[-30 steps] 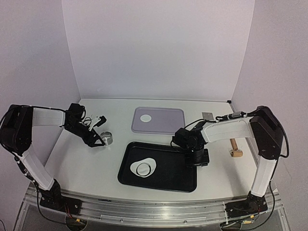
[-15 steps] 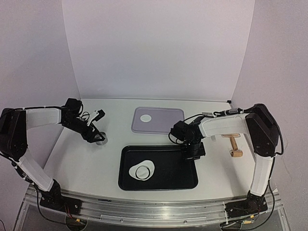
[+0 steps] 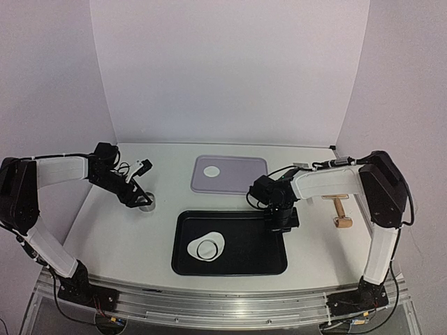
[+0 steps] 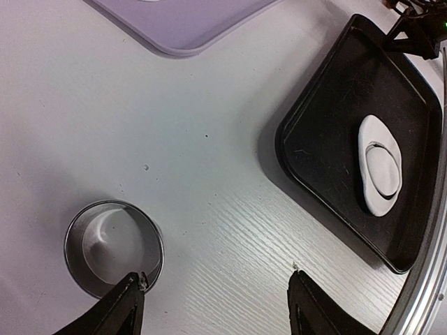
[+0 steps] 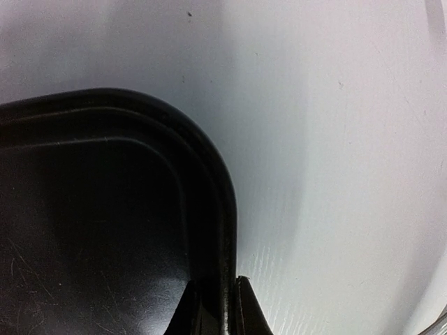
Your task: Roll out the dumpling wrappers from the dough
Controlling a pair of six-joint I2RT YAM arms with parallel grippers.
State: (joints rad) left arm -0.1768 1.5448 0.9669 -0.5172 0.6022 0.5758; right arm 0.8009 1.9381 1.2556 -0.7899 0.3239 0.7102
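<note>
Contact is being made at the upper right corner of the black rectangular plastic tray (image 3: 244, 244). The right gripper (image 5: 222, 310) is pinching the raised rim, one finger inside the wall and one outside, with the jaws drawn together on it. The left gripper (image 4: 216, 293) is hovering with its jaws spread apart and is gripping nothing. The small round steel ring (image 4: 114, 243) is standing on the white table (image 4: 230, 139) at the lower left of the left wrist view, its rim at one fingertip rather than centred between the jaws.

One thin white round dumpling wrapper (image 3: 213, 171) is lying on the lilac rectangular mat (image 3: 244, 178), above the tray in the overhead view. A second disc (image 3: 206, 247), outlined by a circular cut line, is sitting inside the white oval dough sheet (image 3: 221, 239) in the left half of the tray.

That sheet is lying down and left of the right gripper and down and right of the left gripper. Its long axis is running roughly left to right, slightly raised at the right end. Though occupied by the tray, the right gripper is probably the one to act.
</note>
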